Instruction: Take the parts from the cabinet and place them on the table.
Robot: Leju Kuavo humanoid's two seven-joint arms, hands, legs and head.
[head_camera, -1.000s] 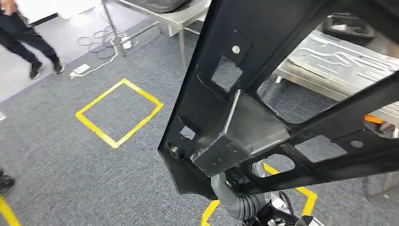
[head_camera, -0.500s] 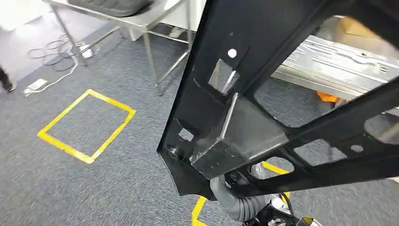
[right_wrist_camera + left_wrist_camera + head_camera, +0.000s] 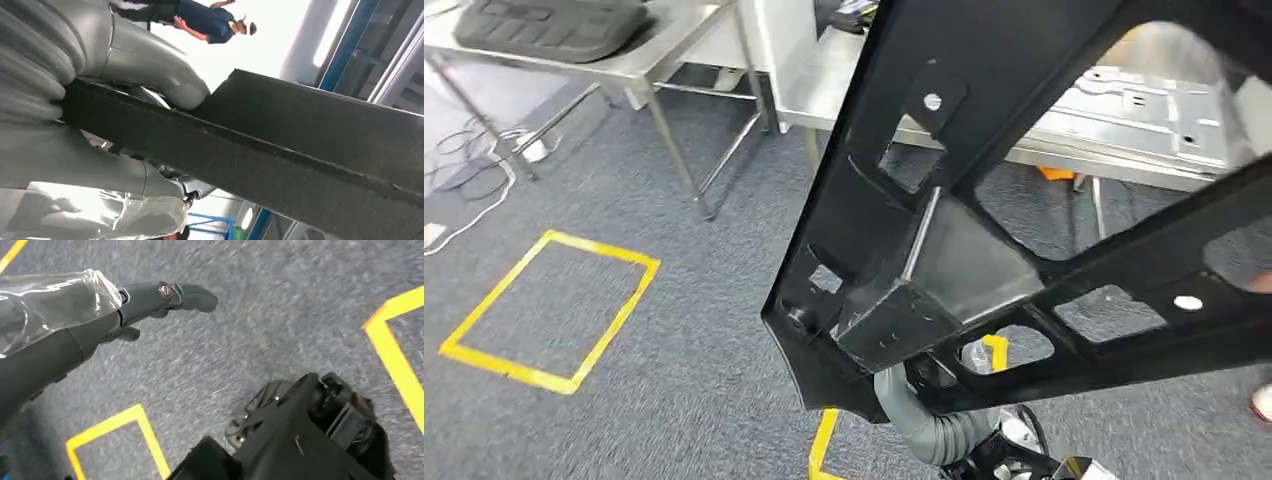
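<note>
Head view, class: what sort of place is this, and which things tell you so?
Probably a factory or workshop test area: steel tables carry a stamped metal panel, yellow tape squares mark the grey carpet, and the right hand holds a large black frame part.

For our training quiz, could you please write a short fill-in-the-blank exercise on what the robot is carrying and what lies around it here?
1. The right hand grips a large ____-coloured frame part.
2. The left hand holds ____.
3. The squares taped on the carpet are ____.
4. The tables ahead are made of ____.

Missing words: black; nothing; yellow; metal
</note>
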